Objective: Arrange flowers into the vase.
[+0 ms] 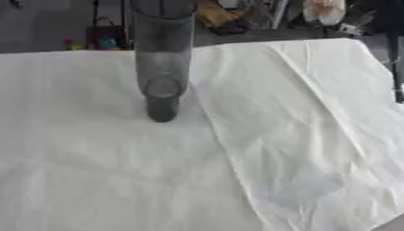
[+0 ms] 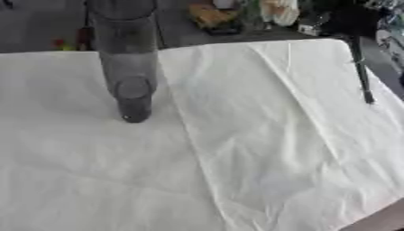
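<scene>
- The vase [image 1: 162, 58] stood upright toward the far left of the cloth [image 1: 300, 135], a tall, dark, see-through cylinder seen from above, its mouth cut off by the top edge of the view.
- Nothing showed inside it: no stem, no bloom; through the wall only its round base was visible (whether it held water could not be told).
- No flowers lay anywhere on the cloth in either view, but a pale flower showed at the top, right of the vase.
- The right hand showed at the right and seemed to hold the flower; the left hand was out of view, so how far open it was, and whether it held a flower, could not be told.
- Judged from this, the arranging had not begun; the step in hand looked like bringing the first flower, already held, to the vase.
- The next move would call for bringing a stem in over the vase's mouth, lining its lower end up with the opening, and lowering it straight down, since a tall, narrow vase could tip if a stem or hand pushed its rim sideways.
- Beyond the far edge sat some blurred clutter [image 1: 221, 16], and the dark right hand showed at the cloth's right side; both stood well apart from the vase.
</scene>
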Robot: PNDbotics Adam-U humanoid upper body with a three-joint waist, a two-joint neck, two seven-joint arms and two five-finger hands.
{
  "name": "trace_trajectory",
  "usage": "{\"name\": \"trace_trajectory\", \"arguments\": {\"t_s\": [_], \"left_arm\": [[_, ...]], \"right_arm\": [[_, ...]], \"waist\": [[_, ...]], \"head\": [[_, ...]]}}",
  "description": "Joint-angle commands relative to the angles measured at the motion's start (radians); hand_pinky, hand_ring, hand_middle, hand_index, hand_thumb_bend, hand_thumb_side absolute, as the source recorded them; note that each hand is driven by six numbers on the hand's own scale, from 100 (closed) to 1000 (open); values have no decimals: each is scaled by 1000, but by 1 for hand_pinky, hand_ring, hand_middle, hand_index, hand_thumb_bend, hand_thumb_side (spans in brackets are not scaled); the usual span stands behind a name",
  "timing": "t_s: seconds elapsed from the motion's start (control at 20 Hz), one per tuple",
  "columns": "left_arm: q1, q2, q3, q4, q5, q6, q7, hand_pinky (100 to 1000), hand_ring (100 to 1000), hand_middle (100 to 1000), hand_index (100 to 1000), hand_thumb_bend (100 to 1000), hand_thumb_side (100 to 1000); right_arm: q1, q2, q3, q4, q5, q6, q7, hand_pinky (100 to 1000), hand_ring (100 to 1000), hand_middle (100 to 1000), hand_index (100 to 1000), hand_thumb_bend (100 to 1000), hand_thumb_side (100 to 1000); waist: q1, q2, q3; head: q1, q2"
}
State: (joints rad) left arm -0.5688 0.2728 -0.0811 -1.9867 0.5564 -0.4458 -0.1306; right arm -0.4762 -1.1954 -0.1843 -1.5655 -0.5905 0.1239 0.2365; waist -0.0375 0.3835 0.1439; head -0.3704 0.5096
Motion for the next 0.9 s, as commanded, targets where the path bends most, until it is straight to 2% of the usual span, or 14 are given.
{"name": "trace_trajectory", "arguments": {"t_s": [0.05,0.45,0.9], "left_arm": [[-13,22,8,-13,6,6,0,778,770,844,931,100,817],[-11,26,7,-13,8,11,-1,777,770,844,932,100,819],[-10,30,4,-13,8,12,-3,778,771,844,932,100,820]], "right_arm": [[-24,-64,-21,-14,-76,14,-6,100,100,100,100,395,100],[-70,-74,-30,-25,-239,44,-37,100,100,100,100,381,100],[-101,-85,-43,-41,-390,26,-73,100,100,100,100,373,100]], "waist": [[-3,-30,2],[-13,-36,14],[-23,-36,27]], "head": [[3,7],[-5,12],[-15,13]]}}
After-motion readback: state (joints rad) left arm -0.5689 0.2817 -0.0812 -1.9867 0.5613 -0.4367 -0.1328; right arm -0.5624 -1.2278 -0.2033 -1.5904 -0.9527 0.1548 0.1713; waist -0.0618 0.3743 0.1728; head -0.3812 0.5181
